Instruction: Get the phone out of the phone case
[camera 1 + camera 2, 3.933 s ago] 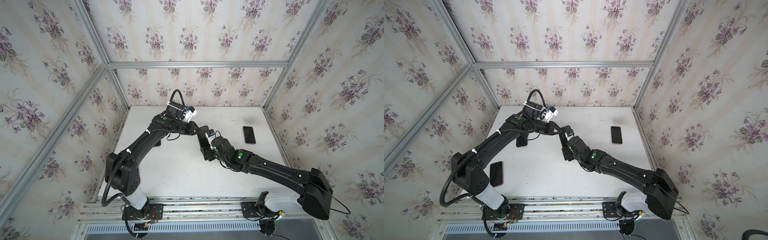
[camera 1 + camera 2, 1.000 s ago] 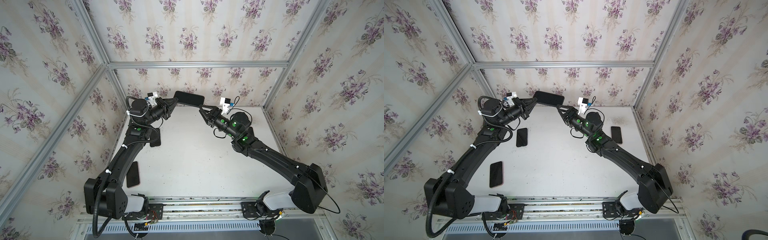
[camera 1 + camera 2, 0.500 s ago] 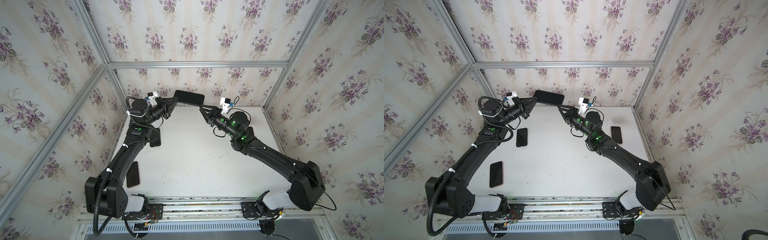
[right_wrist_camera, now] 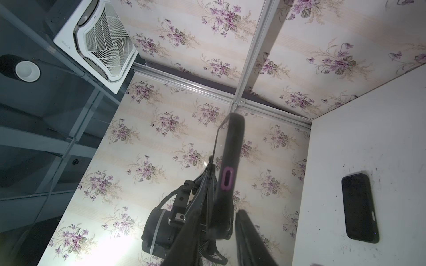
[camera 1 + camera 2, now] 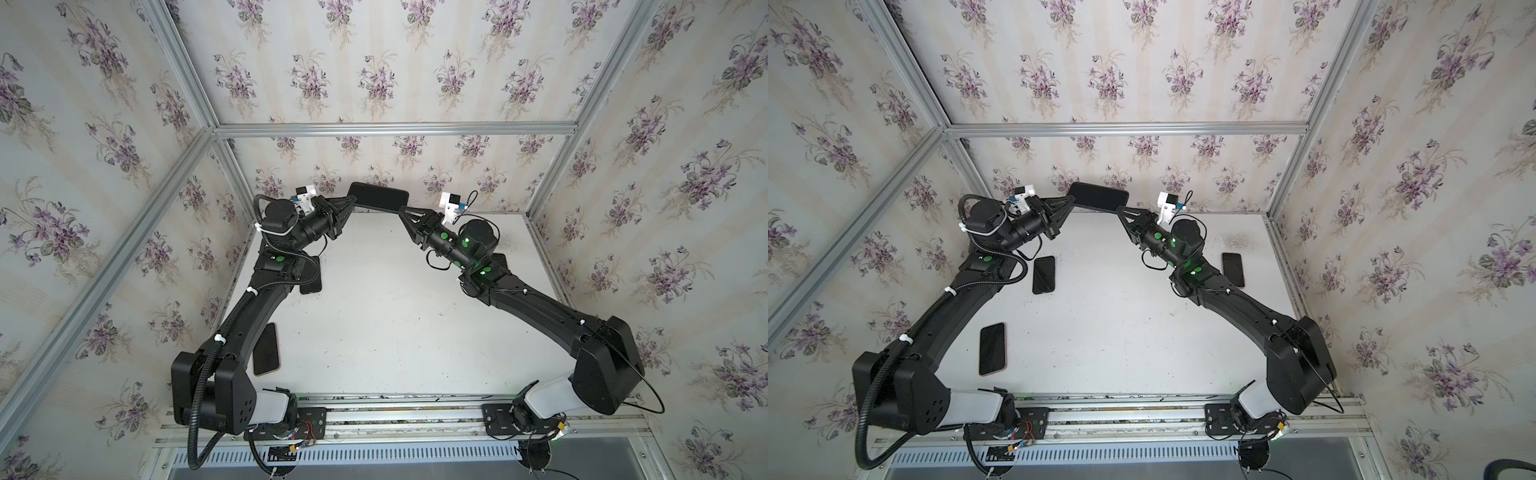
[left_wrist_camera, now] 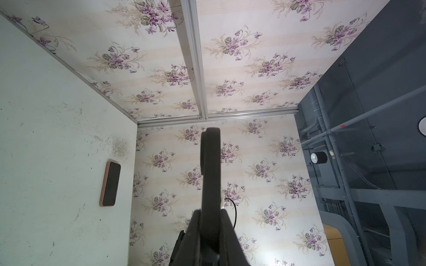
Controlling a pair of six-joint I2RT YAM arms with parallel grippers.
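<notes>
The black phone case (image 5: 378, 197) (image 5: 1098, 196) hangs level in the air near the back wall, between my two grippers. My left gripper (image 5: 351, 201) (image 5: 1072, 199) is shut on its left end; in the left wrist view the case (image 6: 210, 161) runs edge-on out of that gripper (image 6: 211, 214). My right gripper (image 5: 402, 209) (image 5: 1121, 209) straddles the right end. In the right wrist view this gripper (image 4: 220, 211) has one finger against the case (image 4: 228, 161) and the other finger (image 4: 244, 225) a small gap away. The phone's glass face (image 4: 218, 142) shows inside the case.
On the white table (image 5: 374, 311) lie other phones: a pink-edged one (image 5: 992, 348) (image 6: 110, 184) at front left, a black one (image 5: 1044, 274) by the left arm, and another pink-edged one (image 5: 1232, 269) (image 4: 359, 207) at the right. Papered walls close in three sides.
Since a few seconds ago both arms have risen from the table with the case. Over the last second the right jaws have narrowed around its right end; the left grip is unchanged.
</notes>
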